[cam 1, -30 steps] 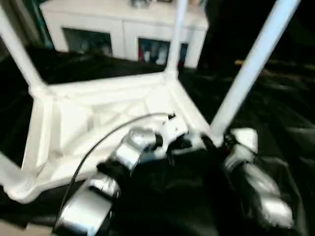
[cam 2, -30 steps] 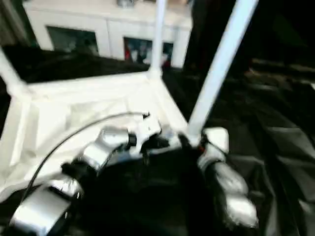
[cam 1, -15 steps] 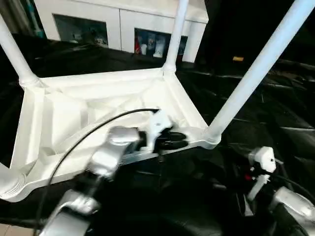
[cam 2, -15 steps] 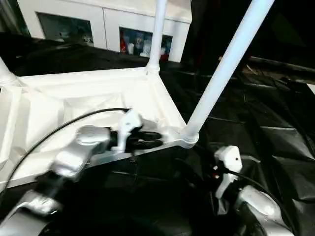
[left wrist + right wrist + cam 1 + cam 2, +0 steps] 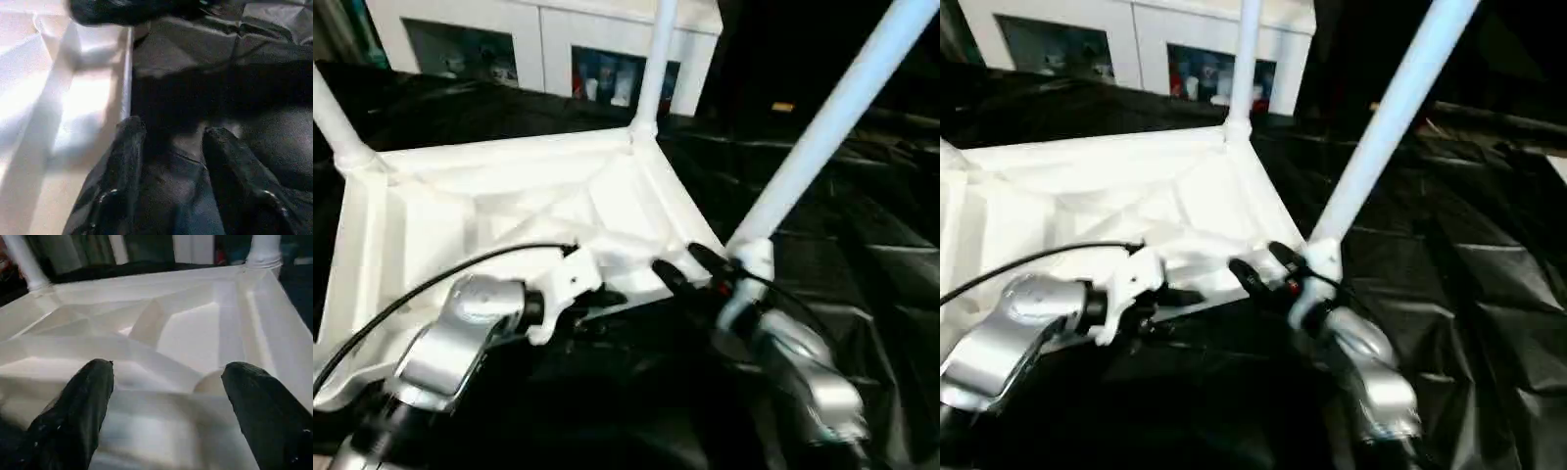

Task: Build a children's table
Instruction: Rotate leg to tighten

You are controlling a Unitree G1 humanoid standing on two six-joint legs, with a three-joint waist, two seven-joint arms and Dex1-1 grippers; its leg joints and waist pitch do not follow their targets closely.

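Our left hand (image 5: 171,147), which a second ago lay with its black fingers pinched together on the near rim of the upturned small white plastic children's table (image 5: 499,211), now sits further left, off that rim, its fingers parted over the black cloth of the tabletop (image 5: 205,63) just beside the rim's edge. Our right hand (image 5: 683,270), half a second ago drawn back low and well clear of the rim, now reaches forward again to the near right corner, its widely spread fingers level with the rim, just beside the socket of the slanting white tube leg (image 5: 832,113).
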